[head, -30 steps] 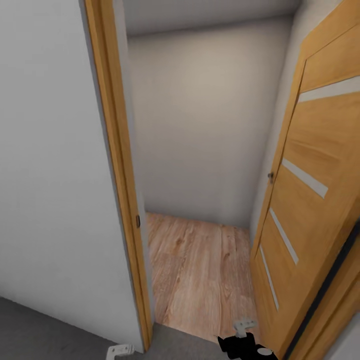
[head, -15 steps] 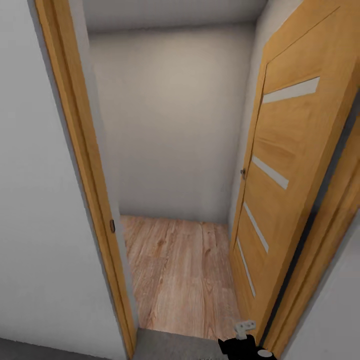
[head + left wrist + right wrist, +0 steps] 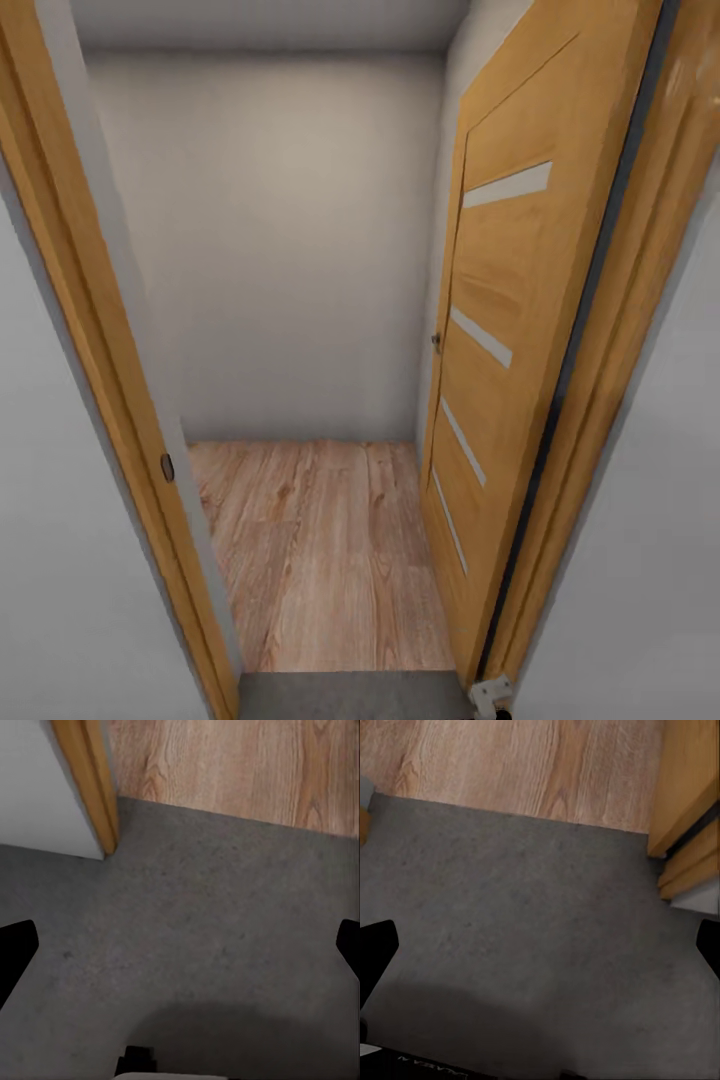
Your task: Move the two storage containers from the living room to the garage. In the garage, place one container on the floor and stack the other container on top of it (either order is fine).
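Observation:
The two storage containers are out of view. I face an open doorway from the dark grey concrete floor (image 3: 350,695) of the garage. My left gripper (image 3: 180,945) hangs open over that concrete, its black fingertips (image 3: 16,945) wide apart with nothing between them. My right gripper (image 3: 540,952) is open too, above the same grey floor (image 3: 532,907) near the threshold, and holds nothing. A small white part of my right arm (image 3: 490,692) shows at the bottom edge of the head view.
A light wooden door (image 3: 500,350) stands swung open on the right. The wooden door frame (image 3: 90,400) borders the opening on the left. Beyond the threshold a narrow strip of light wood plank floor (image 3: 320,550) ends at a beige wall (image 3: 280,250).
The whole head view has shifted: the camera has moved closer to and squarer on the doorway. The frame now sits at the left edge and my arm parts have dropped toward the bottom edge.

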